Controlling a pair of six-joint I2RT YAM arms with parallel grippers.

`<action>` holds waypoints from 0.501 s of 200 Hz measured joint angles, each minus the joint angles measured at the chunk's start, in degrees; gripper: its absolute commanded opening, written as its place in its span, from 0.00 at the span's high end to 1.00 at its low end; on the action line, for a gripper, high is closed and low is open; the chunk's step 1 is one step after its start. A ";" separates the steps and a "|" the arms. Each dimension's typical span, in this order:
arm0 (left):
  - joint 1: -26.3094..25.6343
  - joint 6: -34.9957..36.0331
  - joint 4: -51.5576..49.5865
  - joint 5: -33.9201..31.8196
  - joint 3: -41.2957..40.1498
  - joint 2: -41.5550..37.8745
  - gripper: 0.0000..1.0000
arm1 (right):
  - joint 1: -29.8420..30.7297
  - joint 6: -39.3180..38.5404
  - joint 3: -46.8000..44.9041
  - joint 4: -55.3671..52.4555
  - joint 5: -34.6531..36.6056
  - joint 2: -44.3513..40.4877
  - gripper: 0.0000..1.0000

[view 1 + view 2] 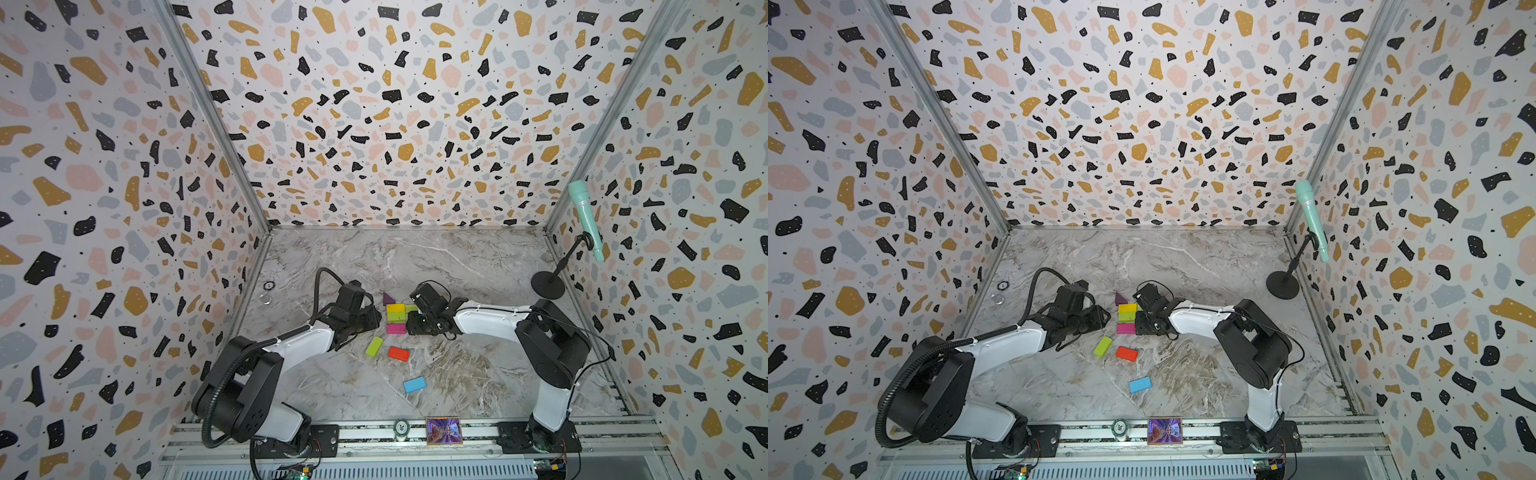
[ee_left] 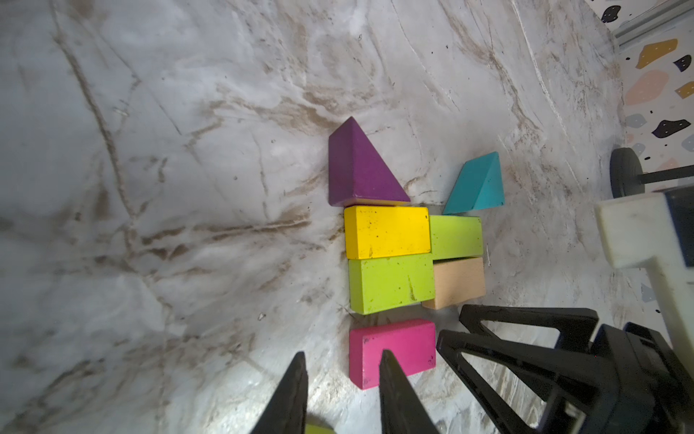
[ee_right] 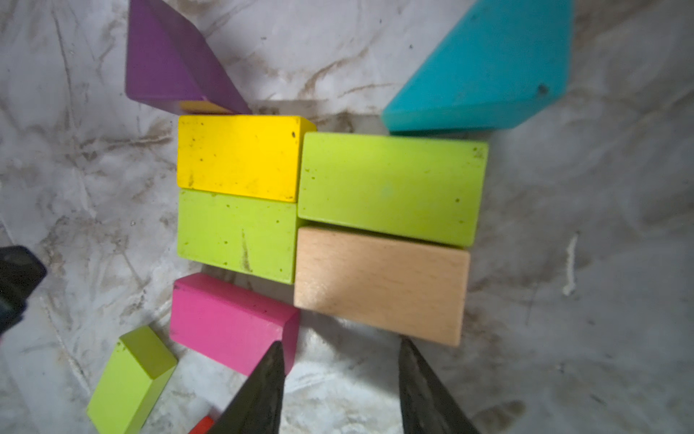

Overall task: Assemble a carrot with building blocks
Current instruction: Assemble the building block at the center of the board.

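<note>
The carrot [image 1: 395,312] lies mid-table as a two-wide patch: yellow [image 2: 386,231] and lime green [image 2: 390,282] blocks beside another lime green [image 3: 392,186] and a tan one [image 3: 379,285]. Purple [image 2: 356,169] and teal [image 2: 477,184] triangles sit at its far end. A magenta block [image 2: 394,345] lies slightly askew just short of the green one. My left gripper [image 2: 343,355] is open and empty at the magenta block's left end. My right gripper [image 3: 341,342] is open and empty at its right end, below the tan block. Loose green [image 1: 374,346], red [image 1: 398,353] and light blue [image 1: 414,385] blocks lie nearer the front.
A mint microphone [image 1: 582,216] on a black stand [image 1: 547,285] occupies the back right corner. A small ring [image 1: 269,285] lies by the left wall. A picture card [image 1: 444,431] and a round chip [image 1: 400,428] rest on the front rail. Patterned walls close in three sides.
</note>
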 measured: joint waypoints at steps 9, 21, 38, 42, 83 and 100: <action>0.00 0.00 -0.07 -0.13 -0.09 -0.48 0.66 | 0.00 0.15 0.00 -0.02 0.02 -0.07 0.50; 0.00 -0.02 0.00 -0.35 -0.26 -1.18 0.67 | 0.07 0.35 -0.09 -0.13 0.02 -0.26 0.50; 0.00 -0.02 -0.09 -0.81 -0.59 -2.36 0.67 | 0.59 1.16 -1.20 -0.66 0.11 -1.64 0.50; 0.00 -0.02 -0.13 -0.92 -0.63 -2.56 0.67 | 0.76 1.29 -1.51 -0.85 0.09 -2.05 0.50; -0.02 0.09 -0.66 -1.68 -0.72 -4.09 0.70 | 5.60 3.04 -3.06 -3.50 1.33 -7.58 0.51; -0.02 0.11 -0.83 -2.05 -1.20 -4.61 0.70 | 7.72 3.56 -3.06 -3.48 1.73 -8.24 0.58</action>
